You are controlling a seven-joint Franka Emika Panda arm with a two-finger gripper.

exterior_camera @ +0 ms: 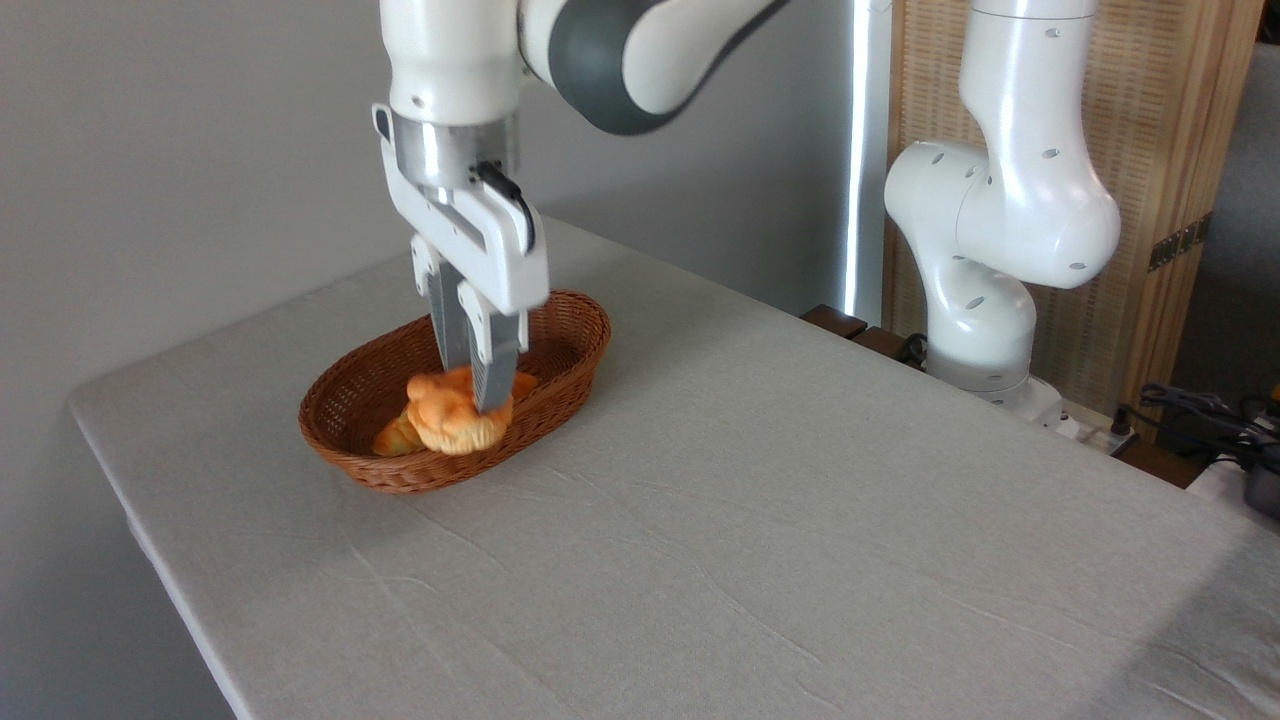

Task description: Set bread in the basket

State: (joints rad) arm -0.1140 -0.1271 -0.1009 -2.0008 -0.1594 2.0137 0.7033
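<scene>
- Because the grey cloth-covered tabletop (760,520) lies bare in front, nothing stands between the viewer and the work at its left part
- The oval brown woven wicker basket (560,385) sits flat there, its shallow wall low enough for a drop from above
- The round golden-orange knotted bun (450,418) is held up over the near half of the basket, pinched between the two fingers of the white hand (472,395), which comes straight down so the bun clears the rim
- Just beside it a second orange pastry (396,436) lies in the basket
- Judged from this, only the release is left
- Behind, the white arm base (985,340) stands well apart
</scene>
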